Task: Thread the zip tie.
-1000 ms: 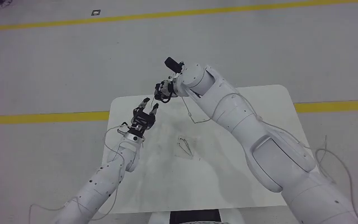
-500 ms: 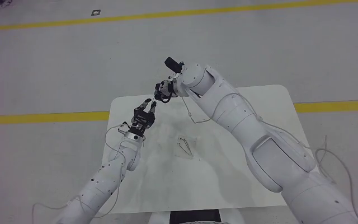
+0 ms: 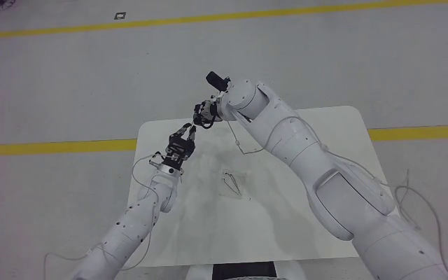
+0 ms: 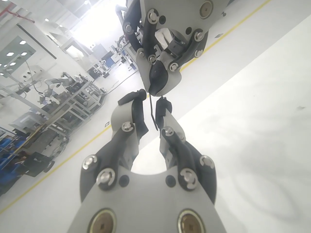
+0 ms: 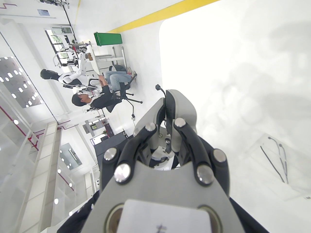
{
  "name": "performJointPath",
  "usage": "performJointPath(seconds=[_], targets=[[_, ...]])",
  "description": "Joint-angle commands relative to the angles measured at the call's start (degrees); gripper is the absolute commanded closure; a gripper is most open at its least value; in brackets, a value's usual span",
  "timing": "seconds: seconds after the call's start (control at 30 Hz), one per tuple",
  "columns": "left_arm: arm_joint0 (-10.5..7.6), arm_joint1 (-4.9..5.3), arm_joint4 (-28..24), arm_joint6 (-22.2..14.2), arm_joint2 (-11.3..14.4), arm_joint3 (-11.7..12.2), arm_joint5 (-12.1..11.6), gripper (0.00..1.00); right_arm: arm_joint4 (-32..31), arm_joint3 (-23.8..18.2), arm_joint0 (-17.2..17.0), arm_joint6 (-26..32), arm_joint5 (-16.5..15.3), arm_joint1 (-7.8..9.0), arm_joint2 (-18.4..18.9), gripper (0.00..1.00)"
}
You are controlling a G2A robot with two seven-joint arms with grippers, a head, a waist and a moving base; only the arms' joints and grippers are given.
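Note:
A thin black zip tie (image 4: 152, 113) hangs from my right gripper (image 4: 155, 92), which is shut on its upper end above the table's far left corner. In the right wrist view a short black tip of the zip tie (image 5: 159, 87) pokes out past the closed right gripper (image 5: 167, 96). My left gripper (image 4: 150, 100) is just below, open by a narrow gap, with the tie's free length running between its fingers and close to one pad. From above, the left gripper (image 3: 186, 131) and the right gripper (image 3: 199, 117) nearly touch tip to tip.
The white table (image 3: 294, 224) has rounded corners; its far left corner lies under the grippers. A clear bag (image 3: 232, 183) with spare zip ties (image 5: 277, 161) lies flat near the middle. Grey floor with yellow lines surrounds the table.
My left gripper has risen toward the right gripper and its fingers have drawn closer together around the hanging tie. The right arm has stayed where it was.

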Motion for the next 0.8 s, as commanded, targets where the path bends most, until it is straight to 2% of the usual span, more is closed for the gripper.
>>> performJointPath(seconds=[0.0,0.27,0.4,0.7,0.73,0.77], targets=[[-0.08,-0.15,0.1,0.1,0.0,0.1,-0.1,0.86,0.0,0.0,0.0,0.0,0.0,0.00,0.0,1.00],[-0.07,-0.70,0.5,0.3,-0.2,0.3,-0.2,0.89,0.0,0.0,0.0,0.0,0.0,0.00,0.0,1.00],[-0.03,-0.93,0.7,0.0,-0.4,0.4,-0.2,1.00,0.0,0.0,0.0,0.0,0.0,0.00,0.0,1.00],[-0.29,-1.18,0.7,0.1,-0.4,0.8,0.1,1.00,0.0,0.0,0.0,0.0,0.0,0.00,0.0,1.00],[-0.33,-1.19,0.7,0.2,-0.4,0.9,0.1,1.00,0.0,0.0,0.0,0.0,0.0,0.00,0.0,0.69],[-0.34,-1.20,0.7,0.2,-0.5,0.9,0.0,1.00,0.0,0.0,0.0,0.0,0.0,0.00,0.0,0.55]])
